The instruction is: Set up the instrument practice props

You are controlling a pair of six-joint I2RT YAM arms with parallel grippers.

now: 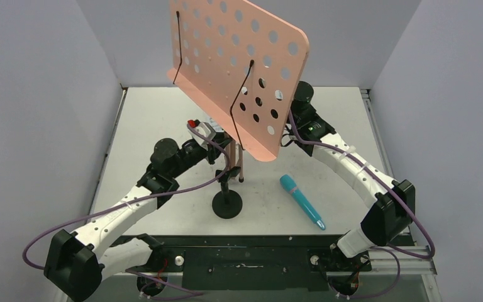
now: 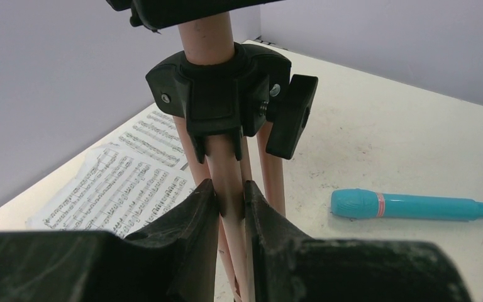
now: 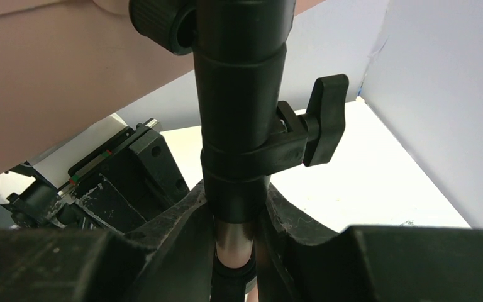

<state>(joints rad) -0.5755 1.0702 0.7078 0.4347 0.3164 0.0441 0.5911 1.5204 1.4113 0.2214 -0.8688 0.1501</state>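
The pink perforated music stand (image 1: 239,69) stands tall at the table's middle, with its legs folded together. My left gripper (image 2: 229,196) is shut on one pink leg (image 2: 226,170) just below the black leg collar (image 2: 220,94); it also shows in the top view (image 1: 225,150). My right gripper (image 3: 236,217) is shut on the stand's pole below its black clamp knob (image 3: 324,119), hidden behind the desk in the top view. The teal microphone (image 1: 302,201) lies on the table at the front right. The black mic stand (image 1: 227,204) stands upright near the legs. Sheet-music pages (image 2: 119,185) lie behind the legs.
Grey walls close in the white table (image 1: 352,126) on three sides. The right arm (image 1: 352,170) reaches in from the right, the left arm (image 1: 132,201) from the left. The mic stand sits close to the left wrist's cable.
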